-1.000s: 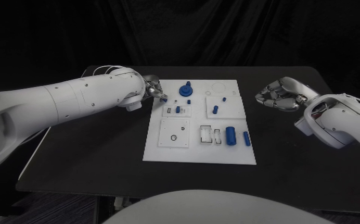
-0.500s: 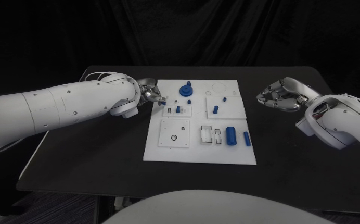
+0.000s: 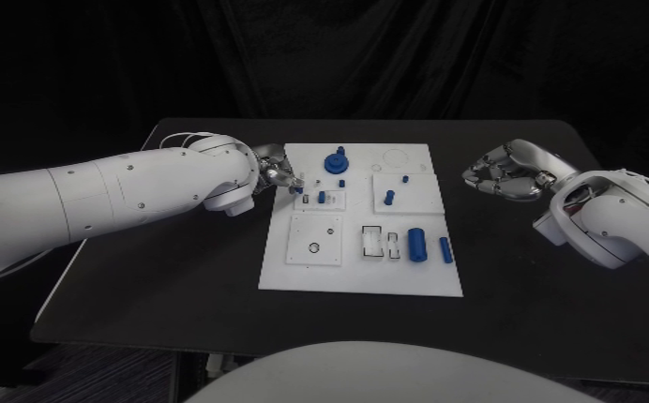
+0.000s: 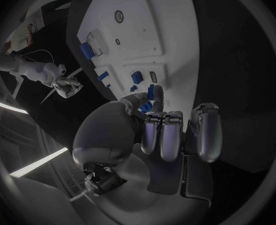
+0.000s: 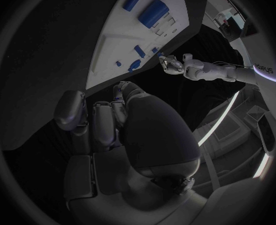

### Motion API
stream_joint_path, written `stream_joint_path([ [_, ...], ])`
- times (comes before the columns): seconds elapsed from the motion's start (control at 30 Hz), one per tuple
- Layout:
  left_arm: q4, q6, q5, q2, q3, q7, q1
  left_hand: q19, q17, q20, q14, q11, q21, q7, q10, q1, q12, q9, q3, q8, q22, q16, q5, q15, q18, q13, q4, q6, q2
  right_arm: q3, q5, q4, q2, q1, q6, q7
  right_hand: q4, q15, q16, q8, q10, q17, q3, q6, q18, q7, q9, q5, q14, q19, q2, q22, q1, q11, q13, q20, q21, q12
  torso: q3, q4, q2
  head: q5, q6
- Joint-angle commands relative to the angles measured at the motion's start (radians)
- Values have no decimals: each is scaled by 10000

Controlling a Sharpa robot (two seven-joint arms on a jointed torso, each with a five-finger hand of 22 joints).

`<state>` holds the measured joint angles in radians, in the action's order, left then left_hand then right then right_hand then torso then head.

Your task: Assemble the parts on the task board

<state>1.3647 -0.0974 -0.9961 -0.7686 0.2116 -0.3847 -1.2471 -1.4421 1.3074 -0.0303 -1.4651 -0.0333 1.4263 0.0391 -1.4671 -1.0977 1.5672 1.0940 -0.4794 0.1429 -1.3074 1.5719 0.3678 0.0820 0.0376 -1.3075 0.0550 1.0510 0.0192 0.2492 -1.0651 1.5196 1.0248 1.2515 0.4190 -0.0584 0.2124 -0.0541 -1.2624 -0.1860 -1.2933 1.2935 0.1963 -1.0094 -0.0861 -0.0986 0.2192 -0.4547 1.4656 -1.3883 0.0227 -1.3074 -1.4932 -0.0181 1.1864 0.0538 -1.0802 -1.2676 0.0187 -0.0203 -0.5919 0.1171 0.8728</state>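
Observation:
The white task board lies in the middle of the black table. My left hand hovers at the board's far left edge and pinches a small blue part between thumb and fingertip; the left wrist view shows that part at the fingertips, just above the board. On the board stand a large blue knob, a blue peg, and a blue cylinder beside a slim blue pin. My right hand hangs off the board's right side, fingers curled in and holding nothing.
The board carries raised white sub-plates with slots and a plate with a round hole. Bare black table lies to either side of the board. The right wrist view shows the board and my left hand beyond it.
My left hand has risen slightly at the board's left edge, carrying the small blue part. The right hand has stayed where it was.

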Motion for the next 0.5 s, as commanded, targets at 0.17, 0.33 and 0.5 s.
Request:
stream_joint_path([
  [0.17,-74,12,70,93,-5,11,147,11,2634,74,-1057,-63,-70,-52,-1037,93,36,-12,-32,-34,-1066,-11,-71,90,148,-2633,24,30,-2,-5,-52,7,3,-24,-5,125,-2,37,47,67,39,-5,81,66,-197,-25,15,-76,205,64,-47,-194,63,-4,2,23,65,59,-10,-43,-18,24,-2],
  [0.33,-74,12,70,93,-5,11,147,11,2634,74,-1057,-63,-70,-52,-1037,93,36,-12,-32,-34,-1066,-11,-71,90,148,-2633,24,30,-2,-5,-52,7,3,-24,-5,125,-2,37,47,67,39,-5,81,66,-197,-25,15,-76,205,64,-47,-194,63,-4,2,23,65,59,-10,-43,-18,24,-2],
  [0.5,-250,72,70,291,-5,76,308,13,2634,74,-1057,-63,-73,-52,-1037,109,36,-13,-32,-34,-1064,-11,-90,90,149,-2633,36,32,-9,-4,-52,-3,-15,-24,7,98,-2,37,47,67,39,-5,81,66,-197,-25,15,-76,205,64,-47,-194,63,-4,2,23,65,59,-12,-27,-10,-11,-2],
])
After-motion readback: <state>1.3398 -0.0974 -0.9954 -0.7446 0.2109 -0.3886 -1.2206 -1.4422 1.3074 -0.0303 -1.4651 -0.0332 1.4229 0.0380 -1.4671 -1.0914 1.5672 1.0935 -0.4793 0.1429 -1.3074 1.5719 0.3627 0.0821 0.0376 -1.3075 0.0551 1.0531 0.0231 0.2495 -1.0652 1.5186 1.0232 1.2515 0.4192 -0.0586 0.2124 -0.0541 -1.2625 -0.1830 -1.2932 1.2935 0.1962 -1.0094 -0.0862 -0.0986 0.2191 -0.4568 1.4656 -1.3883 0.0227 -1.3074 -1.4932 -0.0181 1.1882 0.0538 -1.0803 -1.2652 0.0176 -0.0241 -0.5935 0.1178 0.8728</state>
